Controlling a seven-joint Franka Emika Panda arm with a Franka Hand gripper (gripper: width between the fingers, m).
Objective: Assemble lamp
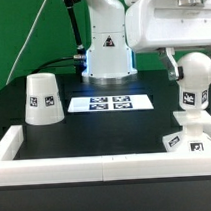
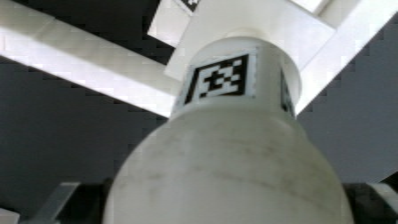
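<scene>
The white bulb [image 1: 191,97] stands upright with its stem down on the blocky stepped base [image 1: 186,141] at the exterior view's right, close to the front wall. My gripper [image 1: 195,69] is shut on the bulb's round head from above; one dark finger [image 1: 171,64] shows beside it. In the wrist view the bulb [image 2: 231,150] fills the picture, its square tag facing the camera, with dark fingers [image 2: 61,203] at both sides of the head and the base [image 2: 240,22] beyond its stem. The tapered shade [image 1: 43,100] stands alone at the exterior view's left.
The marker board [image 1: 111,102] lies flat mid-table in front of the white robot pedestal [image 1: 106,48]. A raised white wall [image 1: 97,166] borders the black table along the front and both sides. A white cable hangs at the back left.
</scene>
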